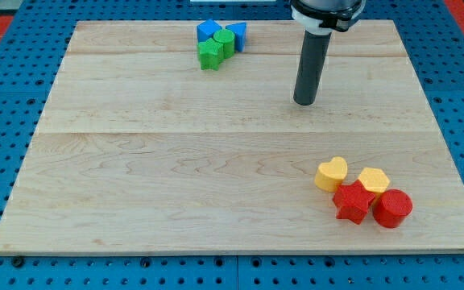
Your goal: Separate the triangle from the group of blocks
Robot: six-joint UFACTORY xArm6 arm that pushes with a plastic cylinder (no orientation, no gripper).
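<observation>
A tight group of blocks sits at the view's top, near the board's far edge. It holds a blue triangle (238, 33) on the group's right, a blue block (208, 30) on its left, a round green block (225, 43) and a green star (210, 55). All of them touch one another. My tip (304, 102) rests on the board to the right of and below this group, well apart from the triangle.
A second group lies at the view's bottom right: a yellow heart (331, 173), a yellow hexagon (373, 180), a red star (353, 201) and a red cylinder (392, 208). The wooden board (176, 177) lies on a blue perforated table.
</observation>
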